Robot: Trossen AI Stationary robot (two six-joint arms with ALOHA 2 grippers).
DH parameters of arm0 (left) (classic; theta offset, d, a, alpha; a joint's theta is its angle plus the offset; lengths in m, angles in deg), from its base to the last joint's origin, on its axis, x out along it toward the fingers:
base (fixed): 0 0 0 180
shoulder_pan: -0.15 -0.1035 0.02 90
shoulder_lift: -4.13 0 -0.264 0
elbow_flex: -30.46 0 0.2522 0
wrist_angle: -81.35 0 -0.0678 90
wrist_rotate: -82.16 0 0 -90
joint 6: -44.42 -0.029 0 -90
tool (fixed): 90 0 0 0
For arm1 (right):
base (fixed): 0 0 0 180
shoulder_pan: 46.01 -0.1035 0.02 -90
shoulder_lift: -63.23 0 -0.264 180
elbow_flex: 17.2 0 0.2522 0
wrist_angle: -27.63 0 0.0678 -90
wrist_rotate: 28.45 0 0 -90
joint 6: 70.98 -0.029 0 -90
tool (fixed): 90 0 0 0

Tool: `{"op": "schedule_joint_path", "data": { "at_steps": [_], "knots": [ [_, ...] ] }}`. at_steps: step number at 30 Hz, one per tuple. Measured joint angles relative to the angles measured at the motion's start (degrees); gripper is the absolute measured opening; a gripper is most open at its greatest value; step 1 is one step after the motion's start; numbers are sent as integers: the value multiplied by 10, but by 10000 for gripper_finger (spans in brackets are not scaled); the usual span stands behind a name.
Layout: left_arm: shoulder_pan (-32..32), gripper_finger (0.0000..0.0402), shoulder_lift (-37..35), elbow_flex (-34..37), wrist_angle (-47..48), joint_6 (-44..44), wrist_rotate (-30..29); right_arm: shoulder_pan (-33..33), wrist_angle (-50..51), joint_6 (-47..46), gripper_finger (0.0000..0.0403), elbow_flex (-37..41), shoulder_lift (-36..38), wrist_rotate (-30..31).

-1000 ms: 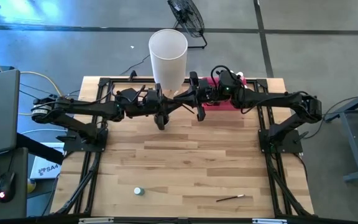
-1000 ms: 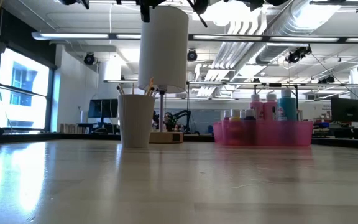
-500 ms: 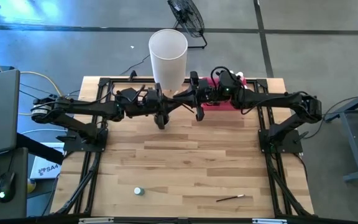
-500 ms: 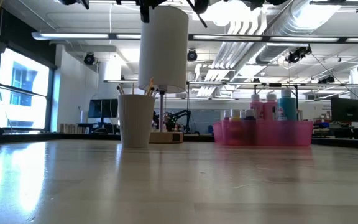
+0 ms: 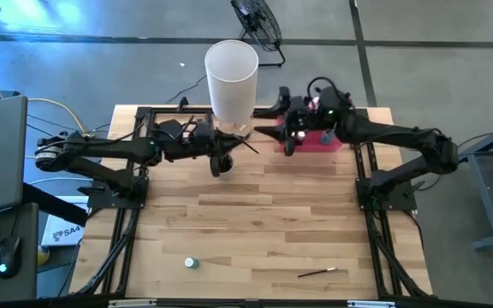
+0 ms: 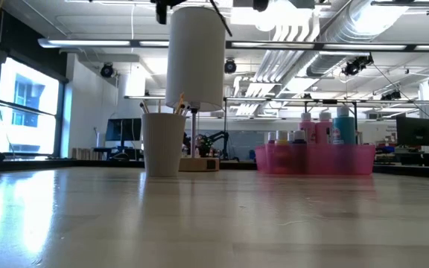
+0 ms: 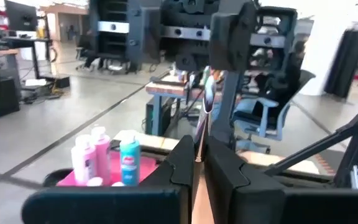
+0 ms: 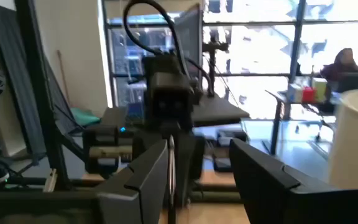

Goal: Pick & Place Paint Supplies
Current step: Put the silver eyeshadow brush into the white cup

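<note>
While the left gripper pinches a thin paintbrush, the right gripper stands open, empty; handover looks done, so next comes lowering it into the white cup beside.

**Colours on your tabletop**

You had a pale, light-wood plank tabletop with a black frame around it. The tall cylinder was plain white, and the ribbed cup beside it in the low view was off-white. Your tray was translucent pink. In it stood pink bottles and a teal bottle, all with white caps. Both arms were black, as were the left hand and the right hand. The brush lying near the front edge was dark, and the tiny bottle there looked greyish with a pale cap.
</note>
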State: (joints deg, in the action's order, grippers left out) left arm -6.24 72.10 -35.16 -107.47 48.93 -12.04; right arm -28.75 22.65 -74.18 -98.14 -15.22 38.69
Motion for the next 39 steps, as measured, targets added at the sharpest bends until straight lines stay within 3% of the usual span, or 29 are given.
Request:
{"op": "schedule_joint_path", "data": {
  "at_steps": [10,20,27,39],
  "knots": [
    [0,17,-71,-1,132,15,-98,43,126,0,162,0,90,4],
    [0,17,-106,0,215,56,-104,50,138,1,160,0,108,5],
    [0,17,-106,0,304,117,-107,49,161,15,160,0,108,43],
    [0,17,-95,0,432,158,-172,49,172,15,160,0,108,49]
  ]
}}
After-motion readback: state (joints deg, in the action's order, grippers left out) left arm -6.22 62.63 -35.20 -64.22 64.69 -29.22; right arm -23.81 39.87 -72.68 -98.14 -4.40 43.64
